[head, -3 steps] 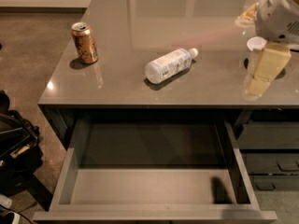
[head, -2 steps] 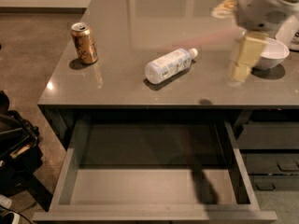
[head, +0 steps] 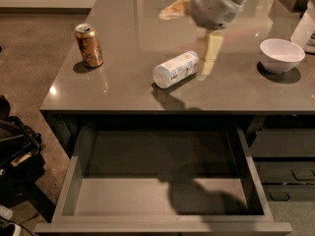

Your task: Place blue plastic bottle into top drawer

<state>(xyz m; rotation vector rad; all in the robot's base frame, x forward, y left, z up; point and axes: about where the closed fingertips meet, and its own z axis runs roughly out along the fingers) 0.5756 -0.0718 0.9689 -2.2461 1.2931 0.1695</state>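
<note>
At far left on the tabletop (head: 123,90), an orange soda can (head: 89,45), upright, well apart from the work and no part of it. Toward the middle, the blue plastic bottle (head: 175,69), lying on its side on the tabletop, cap end pointing up and to the right, not yet lifted. Below, along the front edge, the top drawer (head: 123,196), standing open, nothing showing on its pale floor, ready to receive.

Step in hand, by the look of it: closing in for the pick, with nothing grasped so far. Just right of the bottle, the gripper (head: 183,44), hanging above the tabletop, spread wide and empty. One pale finger (head: 208,53) pointing down just beside the cap end, touching or merely near being hard to tell; the other finger (head: 173,9) flung out to the left, above and behind the bottle.

Next move, probably: lining up to straddle the bottle across its body, lowering, then clamping before any lift toward the drawer. A likely risk: rolling away, as with any round thing on a smooth top.

At far right, a white bowl (head: 281,55), well clear.
</note>
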